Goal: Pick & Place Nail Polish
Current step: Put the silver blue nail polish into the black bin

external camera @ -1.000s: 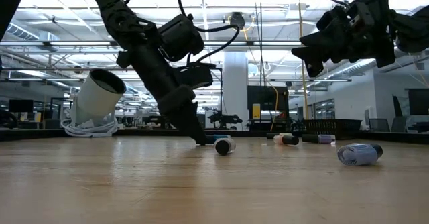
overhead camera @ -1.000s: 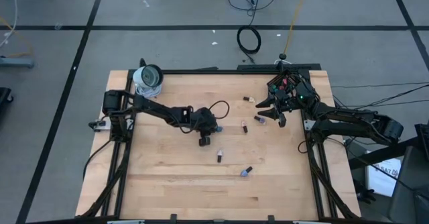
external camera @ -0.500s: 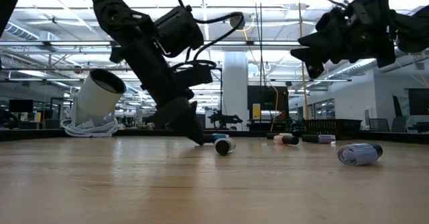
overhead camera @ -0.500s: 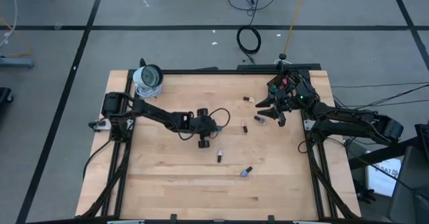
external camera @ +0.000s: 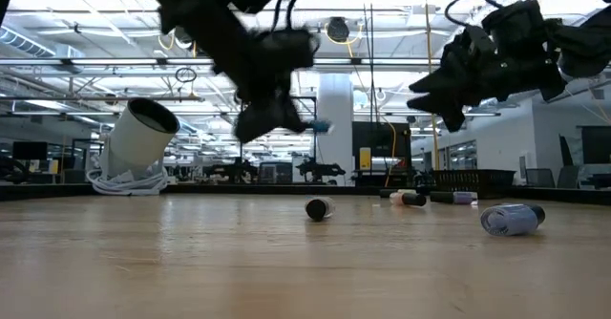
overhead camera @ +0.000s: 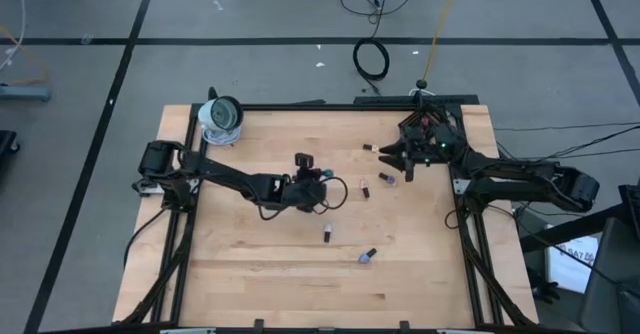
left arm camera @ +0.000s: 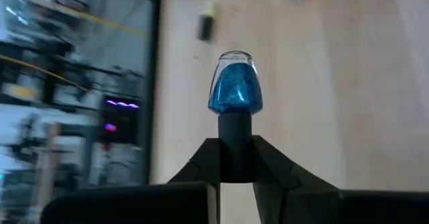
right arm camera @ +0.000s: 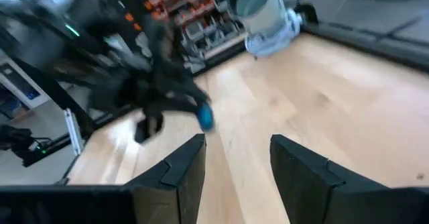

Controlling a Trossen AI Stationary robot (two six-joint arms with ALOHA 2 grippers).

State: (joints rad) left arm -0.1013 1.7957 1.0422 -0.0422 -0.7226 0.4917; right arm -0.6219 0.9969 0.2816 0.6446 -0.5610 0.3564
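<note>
Blue glitter polish fills the small bottle [left arm camera: 235, 90] that the left gripper [left arm camera: 234, 158] has clamped by its dark cap, the glass end pointing out past the fingertips. Seen from above, that gripper [overhead camera: 322, 182] sits over the middle of the wooden table [overhead camera: 250, 264], and from table height it hangs clear of the surface with the blue bottle [external camera: 320, 125] sticking out sideways in the air.

The right gripper [overhead camera: 393, 158] hovers above the table's far right part, its fingers [right arm camera: 175, 171] apart with nothing between them; in the low view it [external camera: 434, 97] is well up off the wood.

Other bottles lie loose on the table. One [overhead camera: 328, 234] rests just nearer the front than the left gripper, and it shows cap-on in the low view [external camera: 319, 207]. A bluish one [overhead camera: 368, 257] lies further front and right, on its side [external camera: 512, 219]. Two more [overhead camera: 365, 189] [overhead camera: 386, 179] lie between the two grippers, and another [overhead camera: 368, 147] lies further back, near the right gripper.

A white cup [overhead camera: 222, 117] lies tipped on a coil of white cable at the far left corner.
</note>
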